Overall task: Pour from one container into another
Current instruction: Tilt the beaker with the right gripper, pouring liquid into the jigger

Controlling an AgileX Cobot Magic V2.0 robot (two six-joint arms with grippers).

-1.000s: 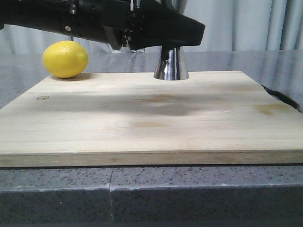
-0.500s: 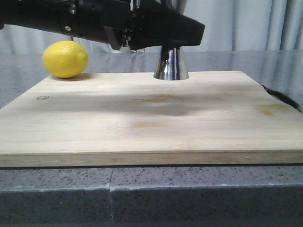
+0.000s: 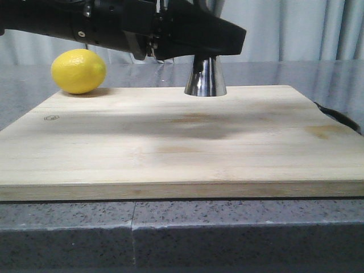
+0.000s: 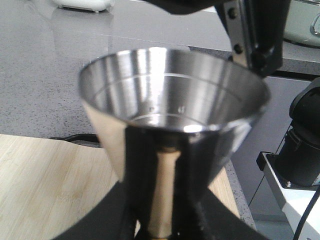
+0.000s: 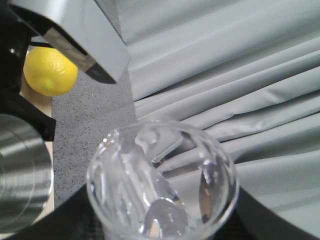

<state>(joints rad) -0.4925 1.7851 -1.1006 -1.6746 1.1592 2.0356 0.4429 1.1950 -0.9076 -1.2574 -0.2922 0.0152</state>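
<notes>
- The jigger (image 4: 172,135) is held upright above the wooden board (image 3: 182,142), its narrow waist between the fingers of the left gripper (image 4: 162,220), which is closed on it; the open upper cone rises straight above that gripper.
- In the front view the left arm (image 3: 114,25) hides the jigger's waist; the lower cone (image 3: 205,77) shows below it.
- The glass beaker (image 5: 162,182) sits in the right gripper, rim directly ahead of it; the fingers lie out of view, so I cannot tell how far they close.
- The jigger's rim (image 5: 22,177) lies just beside the beaker.
- A lemon (image 3: 78,71) rests on the desk (image 3: 182,233), beyond the left gripper's arm.
</notes>
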